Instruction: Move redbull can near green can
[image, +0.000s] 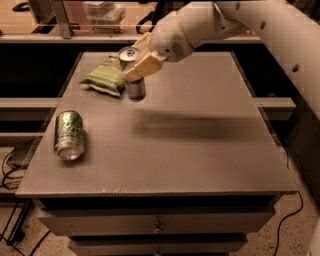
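The redbull can (133, 86) is slim with a silver top, upright at the back left of the table, its base held clear above the surface. My gripper (141, 61) is shut on the redbull can around its upper half, tan fingers (143, 66) across its front. The green can (69, 134) lies on its side near the table's left edge, well in front and left of the redbull can, silver end toward me.
A flat green chip bag (104, 76) lies just left of the redbull can. The grey table (200, 150) has drawers below its front edge. My white arm comes in from the upper right. Shelves and cables stand behind and to the left.
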